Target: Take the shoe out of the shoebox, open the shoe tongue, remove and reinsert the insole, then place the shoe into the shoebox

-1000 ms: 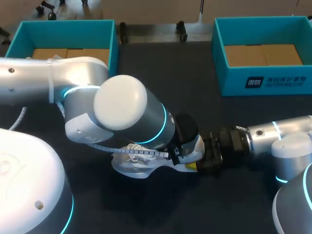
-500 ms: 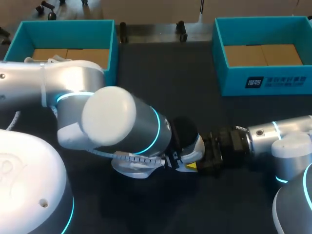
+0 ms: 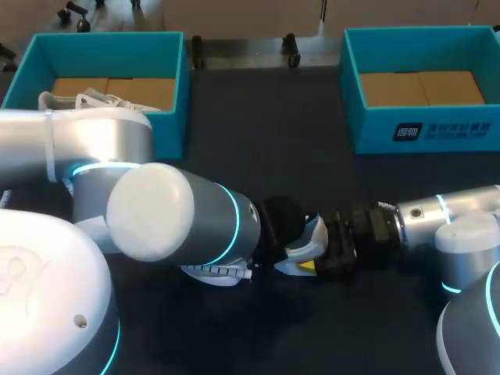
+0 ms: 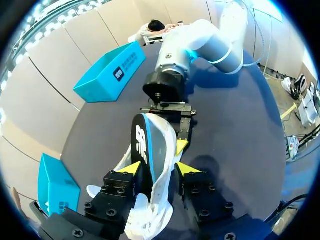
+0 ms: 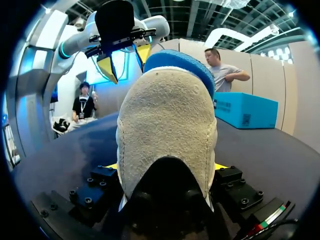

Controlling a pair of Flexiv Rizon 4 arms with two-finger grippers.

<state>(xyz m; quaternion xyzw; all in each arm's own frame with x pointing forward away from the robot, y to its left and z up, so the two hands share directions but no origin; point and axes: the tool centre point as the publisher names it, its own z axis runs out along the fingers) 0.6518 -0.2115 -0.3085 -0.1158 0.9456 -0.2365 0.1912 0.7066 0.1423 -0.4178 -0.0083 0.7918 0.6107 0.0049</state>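
A white and grey shoe [image 4: 150, 150] with a blue and black insole sticking out of it lies on the dark table, largely covered by my left arm [image 3: 172, 226] in the head view. Only its toe [image 3: 215, 273] and heel [image 3: 311, 238] show there. My right gripper [image 3: 316, 254] is shut on the heel, one finger on each side [image 5: 166, 167]. The suede heel [image 5: 167, 120] stands right in front of that camera. My left gripper [image 4: 158, 168] is open and straddles the shoe's upper from above. Its yellow tips [image 5: 125, 57] hang apart over the collar, holding nothing.
A teal shoebox [image 3: 101, 47] at the back left holds another white shoe [image 3: 86, 100]. A second teal shoebox [image 3: 422, 125] stands at the back right. Bare dark table lies between the boxes and in front of the shoe.
My left gripper has opened from shut, and the left arm has swung toward the view's left and down. The shoe and the right gripper have stayed put.
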